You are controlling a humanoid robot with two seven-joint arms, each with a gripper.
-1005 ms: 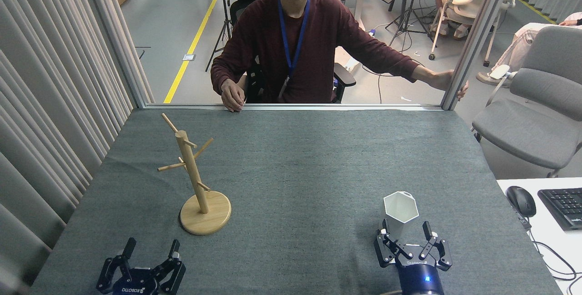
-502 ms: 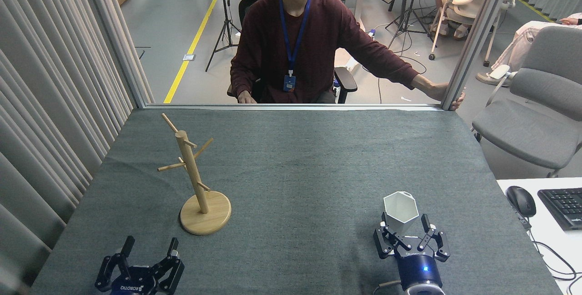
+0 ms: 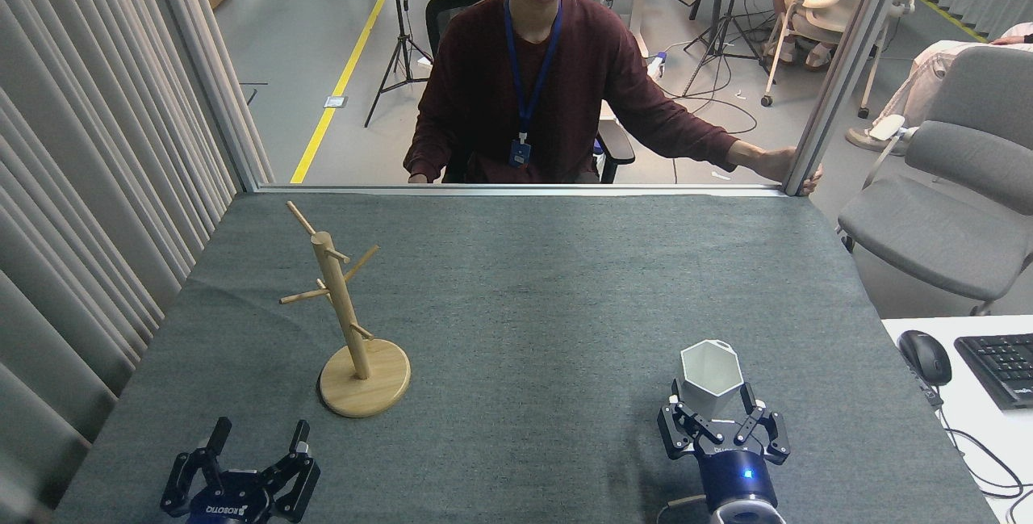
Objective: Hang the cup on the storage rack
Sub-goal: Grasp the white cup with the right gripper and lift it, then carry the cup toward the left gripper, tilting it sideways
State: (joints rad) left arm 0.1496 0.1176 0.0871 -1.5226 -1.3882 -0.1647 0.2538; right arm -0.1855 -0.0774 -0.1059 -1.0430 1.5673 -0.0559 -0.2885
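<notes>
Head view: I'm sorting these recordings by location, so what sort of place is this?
Probably a robotics lab or data-collection workspace: a grey felt-covered table walled by pale curtain partitions, black tripods and loose cables on the floor, and a seated person with a blue lanyard watching.

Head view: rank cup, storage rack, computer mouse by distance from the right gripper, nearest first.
From the right gripper:
1. cup, between its fingers, near right of the table.
2. computer mouse, off to the right on the white desk.
3. storage rack, far across on the left.
</notes>
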